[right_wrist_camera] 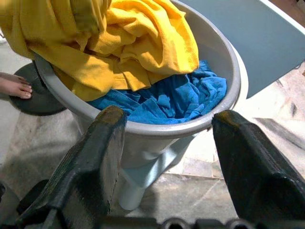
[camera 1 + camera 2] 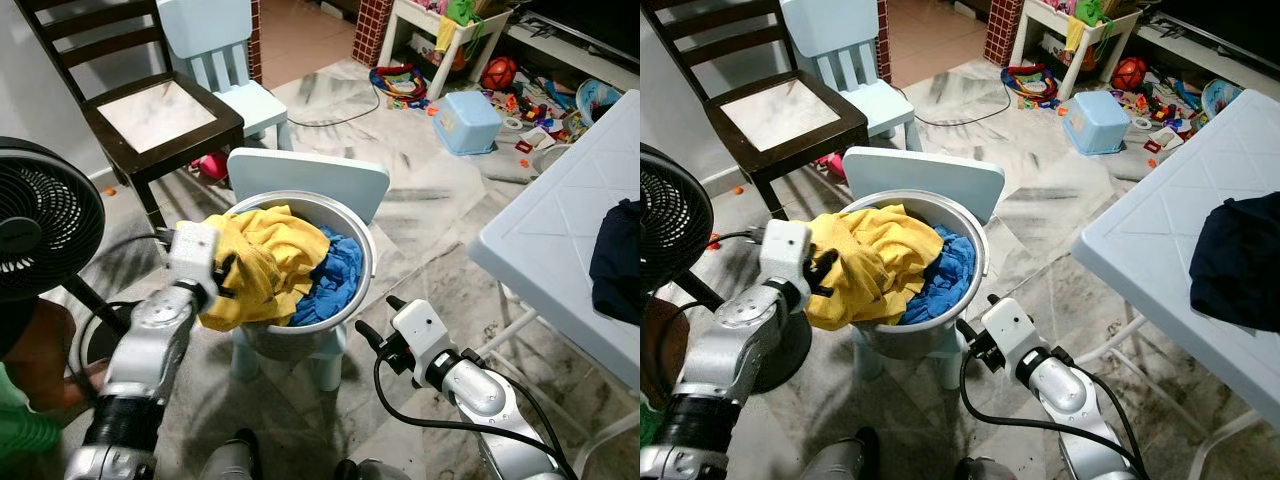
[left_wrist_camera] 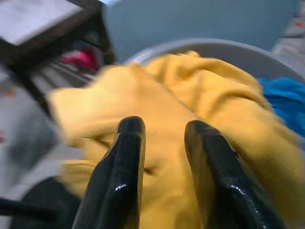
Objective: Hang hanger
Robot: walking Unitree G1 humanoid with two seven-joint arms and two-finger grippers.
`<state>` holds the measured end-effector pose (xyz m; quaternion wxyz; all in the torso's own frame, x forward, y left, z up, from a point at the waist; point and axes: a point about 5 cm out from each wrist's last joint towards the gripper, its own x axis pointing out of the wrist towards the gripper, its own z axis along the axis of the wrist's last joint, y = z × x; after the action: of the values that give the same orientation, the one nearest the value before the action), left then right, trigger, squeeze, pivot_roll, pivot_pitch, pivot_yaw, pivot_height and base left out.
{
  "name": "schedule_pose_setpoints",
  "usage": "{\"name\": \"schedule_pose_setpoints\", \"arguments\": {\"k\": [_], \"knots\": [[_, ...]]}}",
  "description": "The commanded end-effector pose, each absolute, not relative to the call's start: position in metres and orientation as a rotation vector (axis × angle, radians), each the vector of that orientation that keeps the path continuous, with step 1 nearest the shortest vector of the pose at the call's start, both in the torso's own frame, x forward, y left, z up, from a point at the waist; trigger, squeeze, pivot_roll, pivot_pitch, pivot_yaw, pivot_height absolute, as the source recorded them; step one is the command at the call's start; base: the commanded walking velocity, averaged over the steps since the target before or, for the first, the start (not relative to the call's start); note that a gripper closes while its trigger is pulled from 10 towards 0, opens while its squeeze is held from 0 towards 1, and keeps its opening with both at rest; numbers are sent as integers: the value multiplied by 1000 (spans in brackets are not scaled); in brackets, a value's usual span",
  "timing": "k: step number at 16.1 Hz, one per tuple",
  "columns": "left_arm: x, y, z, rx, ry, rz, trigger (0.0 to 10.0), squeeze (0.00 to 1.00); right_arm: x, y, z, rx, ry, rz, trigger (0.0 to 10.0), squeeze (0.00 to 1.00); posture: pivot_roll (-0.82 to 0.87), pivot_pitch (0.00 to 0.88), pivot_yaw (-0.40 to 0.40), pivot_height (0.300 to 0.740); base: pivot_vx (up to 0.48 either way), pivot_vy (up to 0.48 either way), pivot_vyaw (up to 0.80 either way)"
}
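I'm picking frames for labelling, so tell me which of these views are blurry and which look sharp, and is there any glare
Left wrist view: blurred, the yellow cloth and chair behind smeared, with small glints on the black fingers. Right wrist view: grey basin and blue cloth sharp, the near fingers soft. Both eye views: sharp and evenly lit, no strong glare on the white table.

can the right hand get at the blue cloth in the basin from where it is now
Probably yes. The right hand is open beside the basin's rim, and the blue cloth lies exposed on that side; the yellow cloth covers the left side only.
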<state>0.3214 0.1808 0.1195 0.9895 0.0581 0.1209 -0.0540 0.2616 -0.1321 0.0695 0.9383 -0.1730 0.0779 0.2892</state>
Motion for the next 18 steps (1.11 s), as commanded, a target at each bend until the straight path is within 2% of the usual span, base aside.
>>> {"name": "schedule_pose_setpoints", "arguments": {"k": [1,5,10,16,18], "knots": [[317,181,124,77,224,-53,10000,1000,260,-135,69,-361,165,584,10000,0,13,153,-86,740,0,0,0],[302,179,121,-91,212,82,10000,1000,260,-134,68,-360,165,587,10000,0,20,154,-88,740,0,0,0],[311,194,96,-203,323,178,10000,1000,261,-135,69,-361,165,584,10000,0,10,155,-86,740,0,0,0],[325,189,93,-252,337,162,10000,1000,259,-136,69,-361,166,583,10000,0,-5,159,-87,740,0,0,0],[332,178,95,-257,345,106,10000,1000,259,-136,70,-364,164,584,10000,0,-16,164,-88,740,0,0,0]]}}
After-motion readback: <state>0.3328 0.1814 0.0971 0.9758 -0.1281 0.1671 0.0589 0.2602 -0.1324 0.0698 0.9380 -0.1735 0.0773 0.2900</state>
